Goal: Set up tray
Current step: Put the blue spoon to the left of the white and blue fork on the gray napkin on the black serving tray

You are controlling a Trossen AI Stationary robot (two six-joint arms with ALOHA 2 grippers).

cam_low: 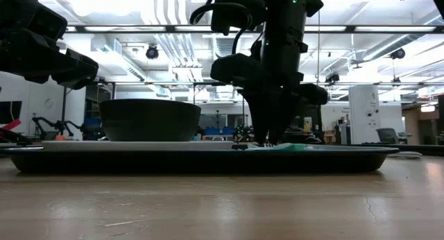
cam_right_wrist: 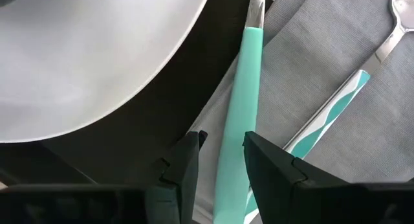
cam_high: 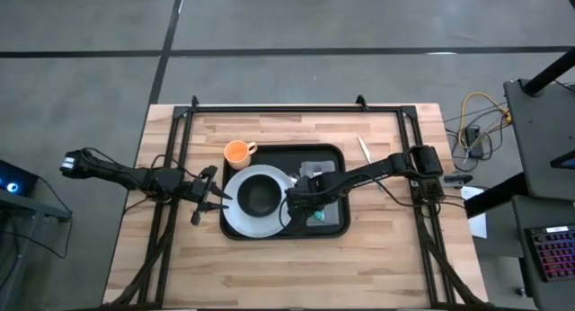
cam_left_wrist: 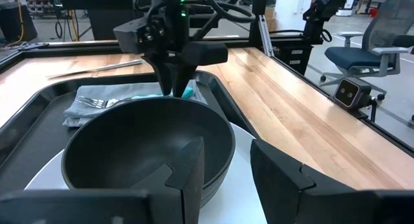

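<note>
The black tray (cam_high: pixel 334 153) lies mid-table. On its left half a white plate (cam_high: pixel 235 217) carries a black bowl (cam_high: pixel 260 196). On its right half a grey napkin (cam_right_wrist: pixel 304 62) lies flat with a plain teal-handled utensil (cam_right_wrist: pixel 242 101) and a teal-and-white-handled one (cam_right_wrist: pixel 330 111) on it. My right gripper (cam_right_wrist: pixel 223 143) points down over the napkin beside the plate, open, one finger on either side of the plain teal handle, which lies flat. My left gripper (cam_left_wrist: pixel 226 159) is open just left of the plate (cam_high: pixel 211 196), facing the bowl (cam_left_wrist: pixel 149 140).
An orange cup (cam_high: pixel 237 153) stands in the tray's far left corner. A long metal utensil (cam_high: pixel 364 149) lies on the wood beyond the tray's far right corner. A fork (cam_left_wrist: pixel 97 102) rests on the napkin's far part. Bare wood lies near the table's near edge.
</note>
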